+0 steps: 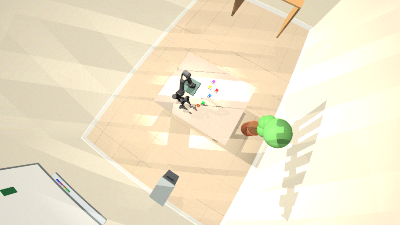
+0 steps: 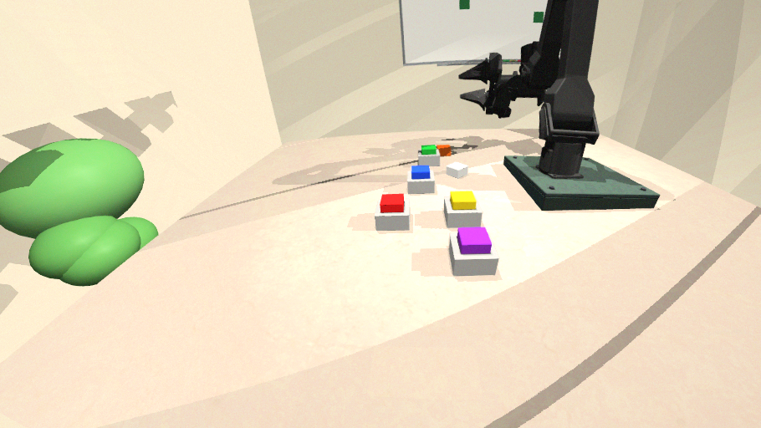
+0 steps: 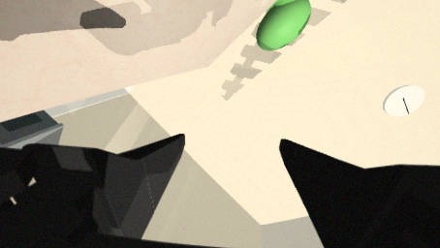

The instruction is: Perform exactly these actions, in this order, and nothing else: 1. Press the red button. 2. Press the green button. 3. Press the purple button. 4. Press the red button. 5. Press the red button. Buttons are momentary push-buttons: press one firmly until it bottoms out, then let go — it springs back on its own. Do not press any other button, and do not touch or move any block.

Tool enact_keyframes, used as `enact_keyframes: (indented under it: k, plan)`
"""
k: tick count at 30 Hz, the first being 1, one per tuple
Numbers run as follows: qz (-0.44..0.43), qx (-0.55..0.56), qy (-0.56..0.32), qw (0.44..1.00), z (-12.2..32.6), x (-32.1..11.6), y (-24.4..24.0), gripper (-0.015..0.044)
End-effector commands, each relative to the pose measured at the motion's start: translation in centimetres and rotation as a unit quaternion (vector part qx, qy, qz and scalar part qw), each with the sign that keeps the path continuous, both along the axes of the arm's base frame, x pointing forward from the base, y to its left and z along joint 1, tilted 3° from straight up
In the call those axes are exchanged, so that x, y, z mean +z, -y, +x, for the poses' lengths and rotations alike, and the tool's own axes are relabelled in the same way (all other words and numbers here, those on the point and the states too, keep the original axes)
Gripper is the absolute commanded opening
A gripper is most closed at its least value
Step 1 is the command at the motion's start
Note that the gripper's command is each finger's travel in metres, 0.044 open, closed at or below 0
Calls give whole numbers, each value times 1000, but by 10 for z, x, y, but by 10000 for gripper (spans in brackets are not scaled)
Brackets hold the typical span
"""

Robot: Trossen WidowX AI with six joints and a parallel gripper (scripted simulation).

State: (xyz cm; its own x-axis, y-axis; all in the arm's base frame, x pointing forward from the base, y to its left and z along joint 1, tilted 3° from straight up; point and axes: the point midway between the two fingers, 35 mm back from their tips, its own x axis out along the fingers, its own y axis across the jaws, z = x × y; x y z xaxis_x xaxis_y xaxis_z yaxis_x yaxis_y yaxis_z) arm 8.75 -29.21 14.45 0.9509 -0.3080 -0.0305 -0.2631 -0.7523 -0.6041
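Above the pale tabletop (image 1: 223, 123) (image 2: 212, 319), the black fingers (image 1: 187, 103) (image 2: 461, 86) stand apart, seemingly empty; if pressing starts now, they should probably close, then descend squarely onto the square red plastic button (image 1: 216, 90) (image 2: 392, 203) beyond the blue one (image 1: 209, 95) (image 2: 420, 171).

This looks like an office or classroom kind of room — a whiteboard (image 1: 25, 195) (image 2: 441, 32) hangs on the wall, with coloured markers (image 1: 63, 185) lying along its tray. A round clock (image 3: 404, 101) is on another wall, and a leafy green plant (image 1: 277, 133) (image 2: 68, 185) (image 3: 284, 24) grows in a terracotta pot (image 1: 249, 128). There is also a grey bin (image 1: 162, 190) (image 3: 36, 130) by the wall — and wooden furniture (image 1: 288, 22) with slanting legs. Which of the two it is, I cannot tell.
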Motion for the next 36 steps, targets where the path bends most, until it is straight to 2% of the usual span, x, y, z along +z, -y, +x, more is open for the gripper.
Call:
enact_keyframes:
  k: [1,5,9,15,18,27,36]
  plan:
    - [5,0,1,1000,1,0,0,400]
    - [81,4,13,997,16,-3,4,400]
    - [247,19,25,968,59,-8,12,400]
    - [519,14,-1,855,143,-20,0,400]
    - [606,-3,-25,795,174,-25,-14,400]
    - [773,-97,-105,618,245,-38,-76,400]
    - [838,-253,-178,449,287,-47,-164,400]
